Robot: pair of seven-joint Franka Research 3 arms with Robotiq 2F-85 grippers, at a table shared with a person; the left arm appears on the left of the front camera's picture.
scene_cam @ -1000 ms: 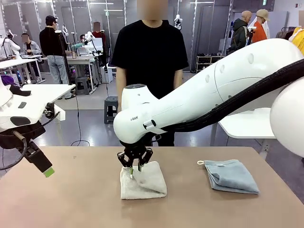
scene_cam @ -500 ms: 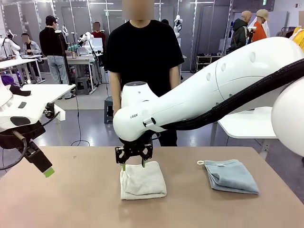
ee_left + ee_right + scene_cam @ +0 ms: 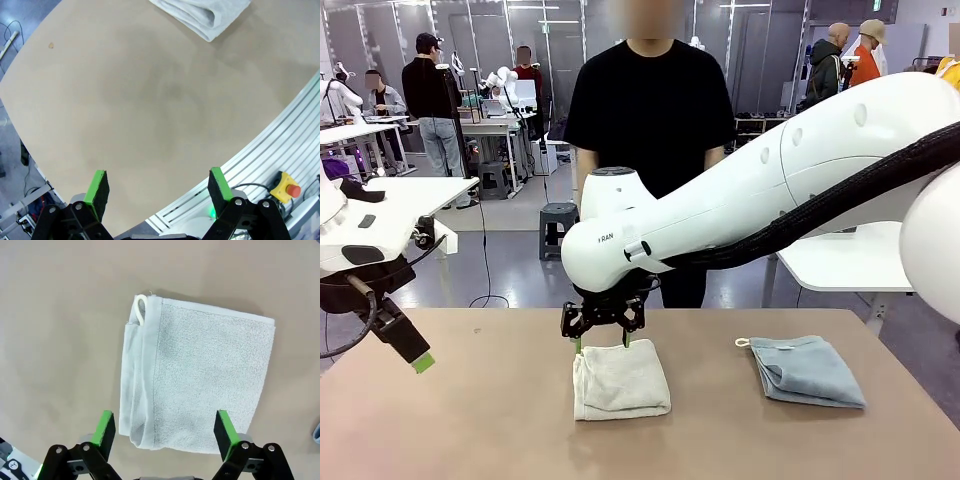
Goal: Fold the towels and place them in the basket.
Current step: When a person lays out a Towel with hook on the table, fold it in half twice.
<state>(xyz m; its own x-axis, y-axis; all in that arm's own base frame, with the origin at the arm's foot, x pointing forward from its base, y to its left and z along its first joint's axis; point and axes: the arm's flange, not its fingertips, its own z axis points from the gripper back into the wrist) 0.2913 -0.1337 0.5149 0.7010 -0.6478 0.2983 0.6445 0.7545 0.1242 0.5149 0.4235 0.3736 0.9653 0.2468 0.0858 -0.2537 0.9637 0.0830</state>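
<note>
Lying folded into a neat square near the middle of the bench [image 3: 470,420], the cream towel [image 3: 620,379] now sits free of any grip: a second ago your right gripper [image 3: 601,345] was pressed down into its far edge with the pads nearly together, and since then it has lifted clear and spread its jaws wide apart. You see it hanging just above the towel's far edge in the front view, and the right wrist view looks straight down on the cream towel [image 3: 200,380], flat, its corner loop showing, with both green pads empty on either side. I read that as the fold on this one being finished and let go. The blue-grey towel [image 3: 808,370] lies folded as well, over on your right side of the bench, well apart from the cream one, its small loop pointing toward the middle. Your left gripper [image 3: 408,345] waits high at the left, jaws apart and holding nothing; its wrist view looks over bare bench with a corner of the cream towel [image 3: 202,15] far off. With both towels folded, what remains, as I judge it, is picking each up and carrying it to the basket. A person stands at the far side, hands not on the bench.
</note>
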